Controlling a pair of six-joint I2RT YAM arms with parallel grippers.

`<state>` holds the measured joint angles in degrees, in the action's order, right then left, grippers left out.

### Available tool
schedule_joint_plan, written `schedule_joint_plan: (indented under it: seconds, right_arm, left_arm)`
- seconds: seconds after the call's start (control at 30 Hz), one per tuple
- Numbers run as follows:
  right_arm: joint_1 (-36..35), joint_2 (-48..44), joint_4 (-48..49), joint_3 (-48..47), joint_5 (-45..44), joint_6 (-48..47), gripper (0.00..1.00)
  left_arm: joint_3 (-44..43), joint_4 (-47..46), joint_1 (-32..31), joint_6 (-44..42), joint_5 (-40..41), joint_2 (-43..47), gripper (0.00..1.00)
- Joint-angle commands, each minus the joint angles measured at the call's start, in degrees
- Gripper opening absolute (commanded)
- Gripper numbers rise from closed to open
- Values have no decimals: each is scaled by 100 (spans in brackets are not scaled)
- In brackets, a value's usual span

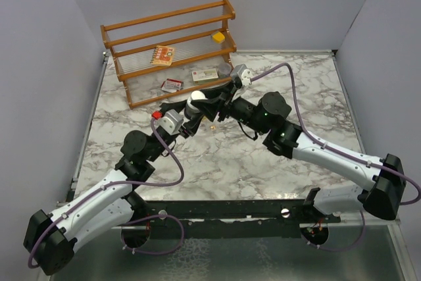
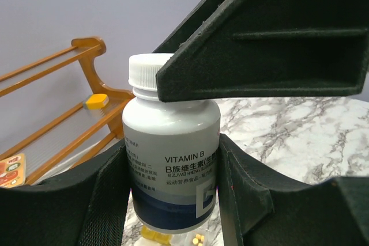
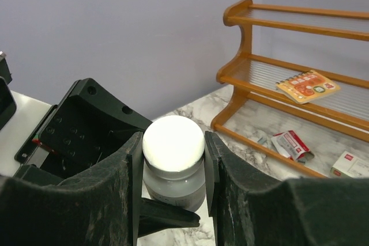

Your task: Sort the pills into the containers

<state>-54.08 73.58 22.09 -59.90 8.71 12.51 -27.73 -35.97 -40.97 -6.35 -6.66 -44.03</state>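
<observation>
The two arms meet over the far middle of the marble counter (image 1: 230, 156), just in front of a wooden rack (image 1: 171, 44). Between them is an upright bottle (image 2: 171, 159) with a grey body, a "VITAMIN B" label and a white cap (image 3: 173, 142).

The left fingers (image 2: 104, 200) are closed on the bottle's body, one on each side of the label and pressed against it. The right fingers (image 3: 225, 182) reach in from the far right and are closed on the cap, touching its rim on both sides. In the left wrist view one of them lies across the cap and hides its right half.

A few tiny yellow pills (image 2: 154, 235) lie on the counter well below the bottle, at the lower edge of the left wrist view. The bottle's base is well clear of the counter.

The rack stands against the far wall, left of centre. A yellow cube (image 1: 218, 36) sits on its middle shelf towards the right, and an orange spiral notebook (image 1: 162, 54) lies on the same shelf further left. Two flat boxes, one red and white (image 1: 172, 85) and one pale (image 1: 204, 75), lie on the counter at the foot of the rack.
</observation>
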Motion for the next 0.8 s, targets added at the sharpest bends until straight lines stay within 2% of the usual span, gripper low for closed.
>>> schedule_joint_plan:
  seconds: [0.0, 0.47, 0.77]
  right_arm:
    - [-521, 358, -831, -109, -685, -193, 1]
    - [-963, 794, -1359, -636, -2354, -138, 1]
    - [-1273, 1024, -1326, -734, -2992, -242, 1]
  left_arm:
    - [-450, -1014, -125, -48, 191, -158, 0]
    - [-523, -1251, -458, -360, 754, -546, 0]
    - [-547, -1427, -714, -548, 1174, -739, 0]
